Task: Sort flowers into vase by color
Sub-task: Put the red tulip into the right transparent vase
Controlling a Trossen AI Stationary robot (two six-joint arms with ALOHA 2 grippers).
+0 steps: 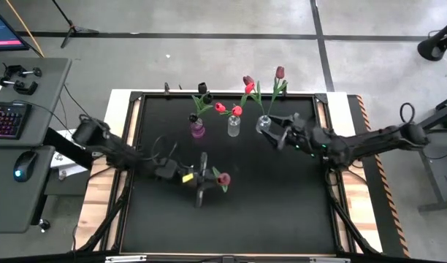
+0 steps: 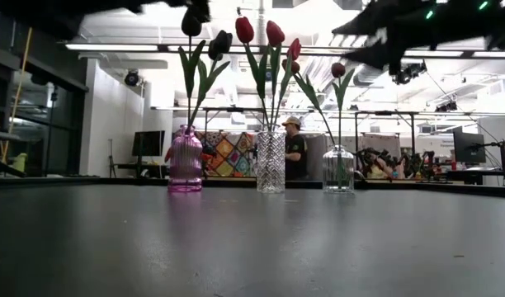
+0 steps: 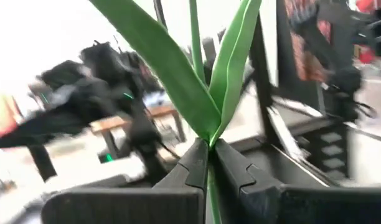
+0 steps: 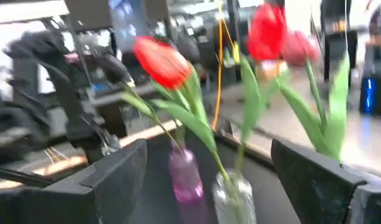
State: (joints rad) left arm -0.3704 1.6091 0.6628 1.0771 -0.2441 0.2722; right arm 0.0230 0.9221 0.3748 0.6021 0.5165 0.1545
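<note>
The left pincer (image 1: 202, 180), over the table's (image 1: 282, 212) middle, pinches a tulip (image 1: 223, 178) low on its stem: light, bendy, best gripped there. The right pincer (image 1: 276, 134) hangs spread by the right vase (image 1: 264, 124).

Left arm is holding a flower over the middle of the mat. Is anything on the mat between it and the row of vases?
Nothing visible. The left gripper is shut on a flower, and the black mat between it and the pink vase, middle vase and right-hand vase is bare. The open right gripper sits beside the right-hand vase, off that path.
</note>
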